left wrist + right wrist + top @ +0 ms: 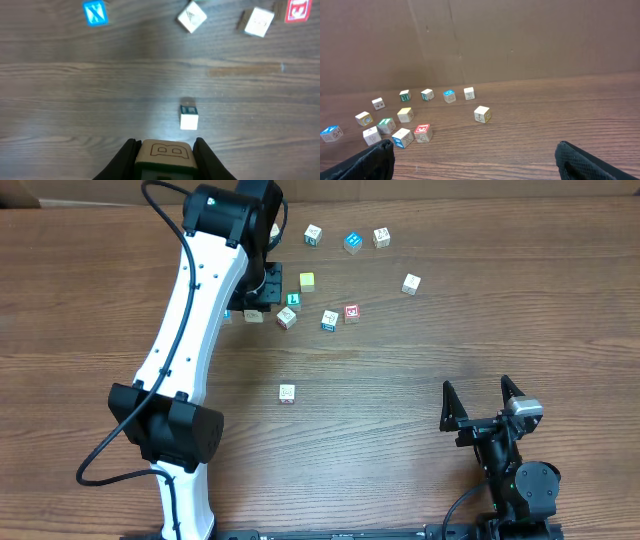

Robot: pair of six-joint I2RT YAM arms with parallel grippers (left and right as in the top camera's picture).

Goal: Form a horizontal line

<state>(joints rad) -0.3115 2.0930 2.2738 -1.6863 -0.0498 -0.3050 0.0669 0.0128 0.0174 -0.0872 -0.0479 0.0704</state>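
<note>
A wooden "B" cube (165, 151) was pinched by the left end effector (165, 159) over the tabletop (420, 350), while the right end effector (477, 387) was held spread wide and empty

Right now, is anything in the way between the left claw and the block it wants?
No. The left gripper is shut on the B cube, with nothing between them. The other cubes, such as the red cube and the blue X cube, lie apart from it across the bare table.
</note>
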